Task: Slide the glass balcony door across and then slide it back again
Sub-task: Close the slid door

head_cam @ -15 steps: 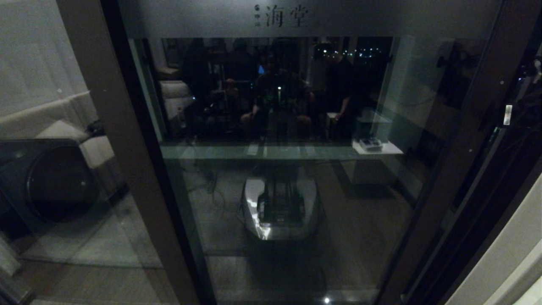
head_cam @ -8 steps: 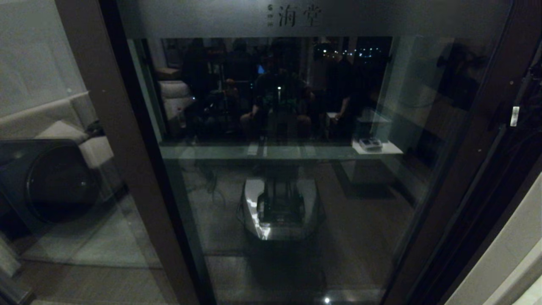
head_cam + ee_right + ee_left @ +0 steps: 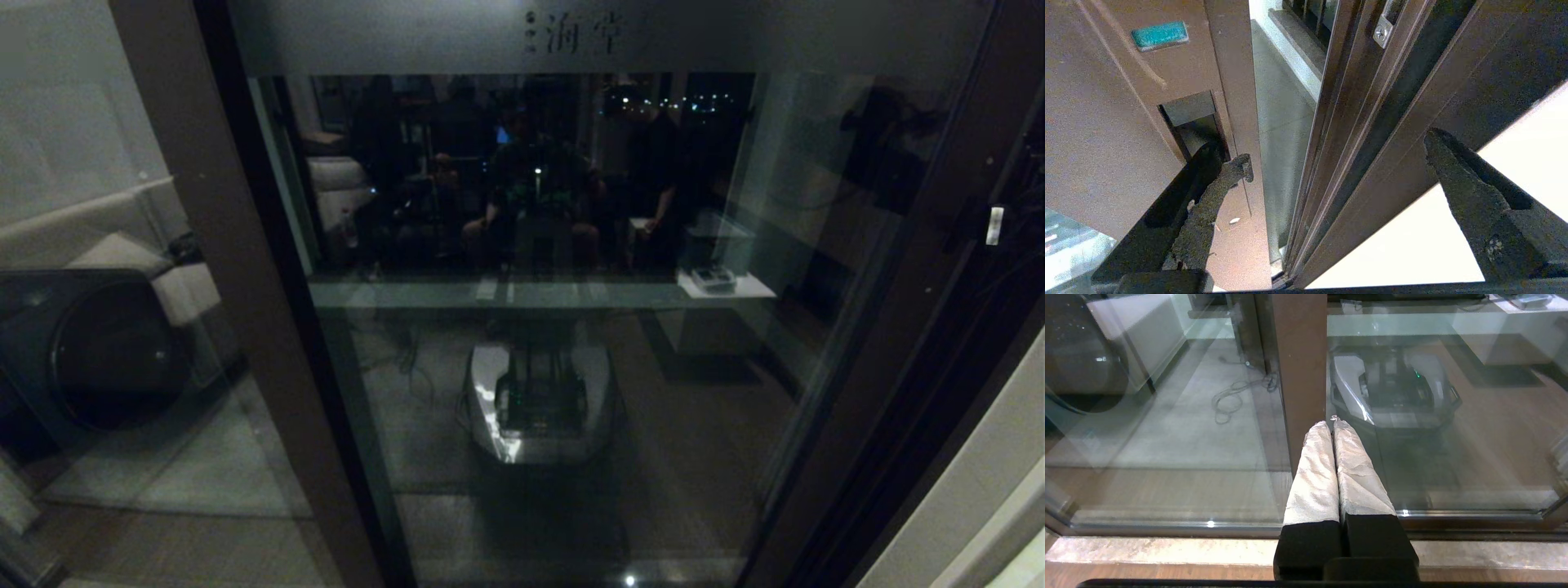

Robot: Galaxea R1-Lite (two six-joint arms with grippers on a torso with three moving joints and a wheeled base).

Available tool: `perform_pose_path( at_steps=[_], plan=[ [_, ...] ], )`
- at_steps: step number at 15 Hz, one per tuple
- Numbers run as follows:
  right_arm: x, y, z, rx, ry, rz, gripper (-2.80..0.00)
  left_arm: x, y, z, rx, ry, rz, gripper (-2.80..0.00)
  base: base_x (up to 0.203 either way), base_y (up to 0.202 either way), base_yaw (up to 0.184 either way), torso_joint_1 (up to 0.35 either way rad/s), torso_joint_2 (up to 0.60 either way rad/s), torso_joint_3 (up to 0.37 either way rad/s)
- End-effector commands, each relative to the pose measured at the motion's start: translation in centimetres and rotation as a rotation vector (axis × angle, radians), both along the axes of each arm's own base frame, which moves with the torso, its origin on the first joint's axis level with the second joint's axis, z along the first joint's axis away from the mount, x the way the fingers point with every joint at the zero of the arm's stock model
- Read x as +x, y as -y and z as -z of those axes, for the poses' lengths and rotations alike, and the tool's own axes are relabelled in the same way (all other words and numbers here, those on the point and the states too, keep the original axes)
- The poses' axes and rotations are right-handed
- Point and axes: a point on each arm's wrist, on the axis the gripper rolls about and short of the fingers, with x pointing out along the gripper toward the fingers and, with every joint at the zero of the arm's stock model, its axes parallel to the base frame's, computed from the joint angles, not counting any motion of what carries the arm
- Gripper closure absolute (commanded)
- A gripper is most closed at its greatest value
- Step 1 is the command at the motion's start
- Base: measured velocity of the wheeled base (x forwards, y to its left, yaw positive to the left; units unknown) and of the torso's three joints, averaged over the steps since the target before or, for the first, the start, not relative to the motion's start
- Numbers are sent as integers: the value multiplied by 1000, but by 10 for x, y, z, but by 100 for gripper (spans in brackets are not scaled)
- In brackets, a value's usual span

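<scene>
The glass balcony door point(image 3: 571, 367) fills the head view, a dark brown frame with a frosted band point(image 3: 408, 37) across its top. In the right wrist view my right gripper point(image 3: 1339, 149) is open. One of its fingers point(image 3: 1208, 192) reaches into the recessed handle slot point(image 3: 1188, 112) of the door's edge stile point(image 3: 1237, 81), and the other hangs free by the wall. A narrow gap separates the stile from the door jamb point(image 3: 1355, 122). My left gripper point(image 3: 1332, 421) is shut on nothing, its white-wrapped tips close to the door's other brown stile point(image 3: 1298, 375).
Behind the left pane stand a pale sofa point(image 3: 147, 269) and a dark round-fronted appliance point(image 3: 106, 351). A white wall point(image 3: 980, 490) borders the jamb on the right. A stone threshold point(image 3: 1167, 549) runs below the door track. A barred window point(image 3: 1310, 12) shows through the gap.
The door has slid a little to the right: its lettering and right stile have shifted toward the jamb. The left gripper's side shows no visible change.
</scene>
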Motion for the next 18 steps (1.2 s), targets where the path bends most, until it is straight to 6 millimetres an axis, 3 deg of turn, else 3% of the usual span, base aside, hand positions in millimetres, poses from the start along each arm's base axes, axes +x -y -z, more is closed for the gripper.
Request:
perform_pose_path(
  at_steps=[1,13,14,18],
  plan=[
    [2,5,3,1,-5,11,-280,0,0,0,1,-2,0,0,0,0,0,0,0,0],
    [-4,9,0,11,7,-2,-280,0,0,0,1,-3,0,0,0,0,0,0,0,0],
    [-6,8,-1,10,9,-2,0,0,0,0,1,-3,0,0,0,0,0,0,0,0],
    [-13,4,-5,10,9,-3,0,0,0,0,1,-2,0,0,0,0,0,0,0,0]
  ],
)
